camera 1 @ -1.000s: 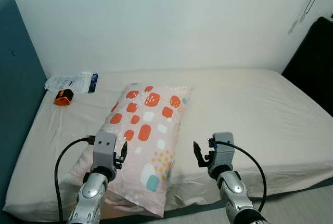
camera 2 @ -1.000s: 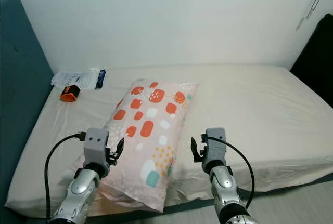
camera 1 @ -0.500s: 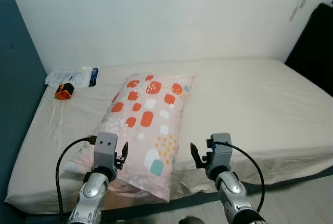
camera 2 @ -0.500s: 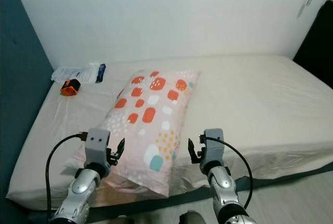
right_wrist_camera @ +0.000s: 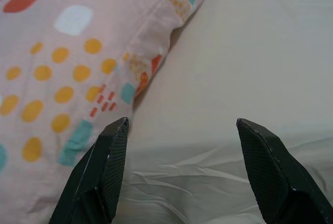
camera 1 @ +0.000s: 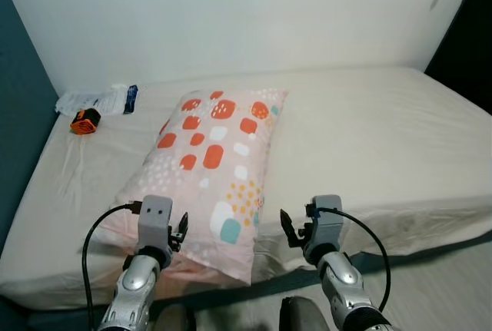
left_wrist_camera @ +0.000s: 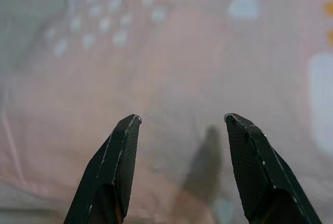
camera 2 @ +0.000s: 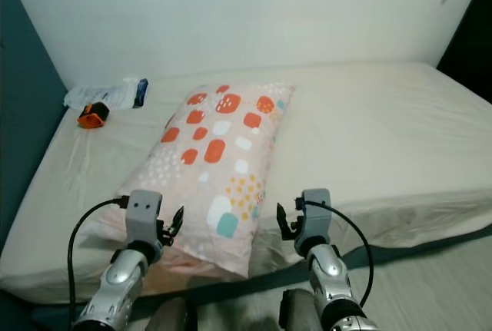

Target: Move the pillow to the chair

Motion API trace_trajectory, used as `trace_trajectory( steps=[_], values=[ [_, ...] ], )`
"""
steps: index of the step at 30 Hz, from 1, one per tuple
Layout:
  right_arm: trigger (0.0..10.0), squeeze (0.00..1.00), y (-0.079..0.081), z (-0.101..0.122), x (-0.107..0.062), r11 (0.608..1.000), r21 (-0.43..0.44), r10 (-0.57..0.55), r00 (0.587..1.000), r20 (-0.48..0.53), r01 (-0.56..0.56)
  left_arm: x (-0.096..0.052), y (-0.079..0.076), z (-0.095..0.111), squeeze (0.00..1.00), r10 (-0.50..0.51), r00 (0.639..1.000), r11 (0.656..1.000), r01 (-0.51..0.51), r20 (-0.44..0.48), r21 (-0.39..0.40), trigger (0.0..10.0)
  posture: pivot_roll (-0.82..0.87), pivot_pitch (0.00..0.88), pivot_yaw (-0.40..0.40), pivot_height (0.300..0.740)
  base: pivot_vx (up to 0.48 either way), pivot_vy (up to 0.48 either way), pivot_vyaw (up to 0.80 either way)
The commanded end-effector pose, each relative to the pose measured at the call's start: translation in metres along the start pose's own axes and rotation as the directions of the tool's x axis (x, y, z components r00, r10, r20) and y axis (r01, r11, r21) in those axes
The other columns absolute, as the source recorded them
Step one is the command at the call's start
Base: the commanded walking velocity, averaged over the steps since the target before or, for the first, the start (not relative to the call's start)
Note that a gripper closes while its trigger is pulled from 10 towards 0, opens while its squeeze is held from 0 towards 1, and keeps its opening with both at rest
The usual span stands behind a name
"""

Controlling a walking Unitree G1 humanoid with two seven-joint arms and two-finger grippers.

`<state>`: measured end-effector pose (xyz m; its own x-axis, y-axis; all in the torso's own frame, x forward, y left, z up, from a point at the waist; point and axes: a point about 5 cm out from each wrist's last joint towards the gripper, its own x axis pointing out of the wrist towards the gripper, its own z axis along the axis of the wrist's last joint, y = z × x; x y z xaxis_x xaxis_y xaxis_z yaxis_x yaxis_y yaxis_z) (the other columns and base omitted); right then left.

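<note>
A pink pillow [camera 1: 207, 162] with orange, white and teal patches lies lengthwise on the bed [camera 1: 369, 139], its near end at the front edge. My left gripper [camera 1: 181, 227] is open, just over the pillow's near left corner; in the left wrist view the pillow [left_wrist_camera: 171, 52] lies close beyond the fingertips [left_wrist_camera: 130, 125]. My right gripper [camera 1: 286, 227] is open too, a little right of the pillow's near right corner, over the sheet. The right wrist view has the pillow's edge [right_wrist_camera: 78, 63] beside bare sheet [right_wrist_camera: 234, 52].
An orange-and-black object [camera 1: 83, 121] and a white packet [camera 1: 98, 100] lie at the bed's far left, near a dark blue headboard [camera 1: 19, 108]. A white wall stands behind. A dark shape [camera 1: 465, 47] is at the far right. My lower body [camera 1: 296, 316] and the floor are below.
The camera has moved closer and tilted down, so the bed sits higher and larger in view. Both grippers stay open, now nearer the pillow's front corners.
</note>
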<state>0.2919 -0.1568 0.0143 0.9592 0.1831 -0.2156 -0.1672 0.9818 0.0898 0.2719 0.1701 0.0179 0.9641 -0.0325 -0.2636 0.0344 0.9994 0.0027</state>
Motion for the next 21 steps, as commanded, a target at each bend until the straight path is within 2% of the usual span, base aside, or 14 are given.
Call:
trace_trajectory(
  steps=[1,4,6,7,9,10,11,12,13,16,17,19,20,21],
  values=[
    [10.0,0.0,0.001,0.003,0.002,1.0,-0.005,0.004,1.0,0.006,-0.004,0.0,0.0,-0.005,0.0,0.003,0.999,1.0,-0.003,-0.036,-0.027,10.0,0.05,0.0,-0.051,0.591,0.0,0.0,0.0],
    [10.0,0.0,0.0,0.005,0.003,1.0,-0.02,-0.002,1.0,0.002,0.002,-0.003,0.001,-0.007,0.0,-0.031,0.998,0.997,0.027,-0.047,-0.078,10.0,0.05,0.0,-0.052,0.591,0.0,0.0,0.0],
    [10.0,0.0,0.0,0.006,0.004,1.0,-0.02,0.0,1.0,0.008,0.001,-0.006,0.003,-0.009,0.0,-0.081,0.995,0.981,0.069,-0.062,-0.179,10.0,0.05,0.0,-0.054,0.591,0.0,0.0,0.0],
    [10.0,0.0,0.0,0.006,0.004,1.0,-0.02,0.0,1.0,0.008,0.001,-0.006,0.003,-0.009,0.0,-0.081,0.995,0.981,0.069,-0.062,-0.179,10.0,0.05,0.0,-0.054,0.591,0.0,0.0,0.0],
    [10.0,0.0,0.0,0.008,0.005,1.0,-0.008,0.004,1.0,0.014,-0.004,-0.01,0.009,-0.01,0.0,-0.118,0.991,0.95,0.093,-0.068,-0.297,10.0,0.05,0.0,-0.051,0.591,0.0,0.0,0.0],
    [10.0,0.0,0.0,0.008,0.005,1.0,-0.008,0.004,1.0,0.014,-0.004,-0.01,0.009,-0.01,0.0,-0.118,0.991,0.95,0.093,-0.068,-0.297,10.0,0.05,0.0,-0.051,0.591,0.0,0.0,0.0],
    [10.0,0.0,0.0,0.008,0.006,1.0,0.003,0.017,1.0,0.015,-0.017,-0.016,0.021,-0.01,0.0,-0.123,0.99,0.892,0.081,-0.066,-0.445,10.0,0.05,0.0,-0.051,0.581,0.0,0.0,0.0],
    [10.0,0.0,0.0,0.008,0.006,1.0,0.003,0.017,1.0,0.015,-0.017,-0.016,0.021,-0.01,0.0,-0.123,0.99,0.892,0.081,-0.066,-0.445,10.0,0.05,0.0,-0.051,0.581,0.0,0.0,0.0],
    [10.0,0.0,0.001,0.009,0.005,1.0,0.011,0.024,0.999,0.022,-0.024,-0.018,0.026,-0.01,0.0,-0.124,0.99,0.869,0.078,-0.063,-0.489,10.0,0.05,0.0,-0.052,0.576,0.0,0.0,0.0],
    [10.0,0.0,0.0,0.009,0.006,1.0,0.003,0.014,1.0,0.025,-0.014,-0.03,0.044,-0.012,0.0,-0.153,0.987,0.772,0.094,-0.04,-0.628,10.0,0.05,0.0,-0.054,0.571,0.0,0.0,0.0],
    [10.0,0.0,0.0,0.009,0.006,1.0,0.003,0.014,1.0,0.025,-0.014,-0.03,0.044,-0.012,0.0,-0.153,0.987,0.772,0.094,-0.04,-0.628,10.0,0.05,0.0,-0.054,0.571,0.0,0.0,0.0],
    [10.0,0.0,0.0,0.009,0.006,1.0,0.001,0.011,1.0,0.023,-0.011,-0.038,0.052,-0.016,0.0,-0.169,0.985,0.734,0.103,-0.033,-0.671,10.0,0.05,0.0,-0.054,0.571,0.0,0.0,0.0],
    [10.0,0.0,0.0,0.009,0.006,1.0,0.001,0.011,1.0,0.023,-0.011,-0.038,0.052,-0.016,0.0,-0.169,0.985,0.734,0.103,-0.033,-0.671,10.0,0.05,0.0,-0.054,0.571,0.0,0.0,0.0],
    [10.0,0.0,0.0,0.009,0.006,1.0,-0.002,0.011,1.0,0.022,-0.011,-0.043,0.06,-0.023,0.0,-0.153,0.986,0.754,0.075,-0.063,-0.653,10.0,0.05,0.0,-0.052,0.571,0.0,0.0,0.0]
  ],
)
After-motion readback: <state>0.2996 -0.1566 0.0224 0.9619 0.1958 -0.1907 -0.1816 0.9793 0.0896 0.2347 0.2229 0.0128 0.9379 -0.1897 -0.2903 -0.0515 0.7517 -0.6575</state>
